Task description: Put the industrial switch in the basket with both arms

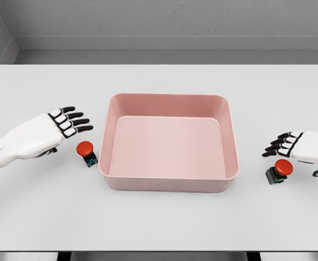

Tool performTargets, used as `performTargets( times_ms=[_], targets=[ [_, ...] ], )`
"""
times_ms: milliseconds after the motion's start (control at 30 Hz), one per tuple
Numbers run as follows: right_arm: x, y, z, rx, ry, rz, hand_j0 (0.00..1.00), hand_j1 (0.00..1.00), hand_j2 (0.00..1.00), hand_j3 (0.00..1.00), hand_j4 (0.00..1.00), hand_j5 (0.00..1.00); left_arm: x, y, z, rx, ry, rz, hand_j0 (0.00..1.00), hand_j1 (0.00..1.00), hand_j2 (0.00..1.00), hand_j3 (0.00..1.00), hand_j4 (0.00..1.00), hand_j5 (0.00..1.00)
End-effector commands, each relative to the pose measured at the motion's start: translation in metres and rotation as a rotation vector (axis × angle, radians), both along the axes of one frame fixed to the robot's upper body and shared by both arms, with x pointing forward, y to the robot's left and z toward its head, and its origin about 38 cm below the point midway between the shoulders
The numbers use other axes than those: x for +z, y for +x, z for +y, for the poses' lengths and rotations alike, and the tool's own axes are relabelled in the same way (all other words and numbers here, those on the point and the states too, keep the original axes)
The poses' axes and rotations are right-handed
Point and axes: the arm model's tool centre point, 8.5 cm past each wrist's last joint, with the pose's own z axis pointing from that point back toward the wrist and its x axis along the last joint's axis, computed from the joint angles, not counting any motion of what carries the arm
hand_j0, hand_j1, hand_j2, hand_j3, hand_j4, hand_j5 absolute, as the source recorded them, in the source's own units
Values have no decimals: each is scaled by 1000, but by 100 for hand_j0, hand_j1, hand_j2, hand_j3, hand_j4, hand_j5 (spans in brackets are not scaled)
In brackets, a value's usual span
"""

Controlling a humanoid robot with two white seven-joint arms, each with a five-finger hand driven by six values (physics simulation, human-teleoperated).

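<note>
A pink basket (169, 185) sits in the middle of the white table, with nothing inside. One industrial switch with a red button (86, 152) stands just left of the basket's front left corner. A second red-button switch (279, 171) stands to the right of the basket. My left hand (72, 122) hovers up and left of the left switch, fingers spread, holding nothing. My right hand (279, 144) is just above and behind the right switch, fingers relaxed and apart from it.
The white table (159, 223) reaches a grey wall at the back. Its front edge runs along the bottom of the view.
</note>
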Motion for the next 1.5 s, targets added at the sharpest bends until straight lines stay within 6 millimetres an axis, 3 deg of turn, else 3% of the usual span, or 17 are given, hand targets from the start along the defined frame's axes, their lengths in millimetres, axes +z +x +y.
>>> performTargets(
  times_ms=[0,133,500,633,933,1000,1167,1333,1400,1467],
  targets=[
    [-7,-2,4,5,14,20,100,100,100,100,100,100,-6,-1,-3,1,19,35,100,100,100,100,100,100],
    [-21,-6,11,21,23,59,100,100,100,100,100,100,-8,-1,-4,1,31,44,98,98,98,98,98,98],
    [-26,-7,15,29,28,70,100,100,100,100,100,100,0,2,-3,4,123,66,92,92,92,92,92,92],
    [-21,-4,14,29,25,56,79,79,79,79,79,79,10,6,-5,-5,128,38,90,90,90,90,90,90],
    [-12,1,12,25,17,29,79,79,79,79,79,79,15,6,-18,-33,102,18,89,89,89,89,89,89],
    [-12,1,12,26,16,29,74,74,74,74,74,74,13,5,-21,-36,92,19,89,89,89,89,89,89],
    [-16,-1,14,32,17,38,72,72,72,72,72,72,13,4,-23,-42,92,20,81,81,81,81,81,81],
    [-17,-2,15,33,17,42,72,72,72,72,72,72,10,2,-23,-41,119,38,80,80,80,80,80,80],
    [-17,-2,15,33,17,42,62,62,62,62,62,62,8,2,-23,-41,131,47,81,81,81,81,81,81],
    [-17,-2,15,33,17,42,58,58,58,58,58,58,6,1,-23,-40,146,62,83,83,83,83,83,83]
  ],
)
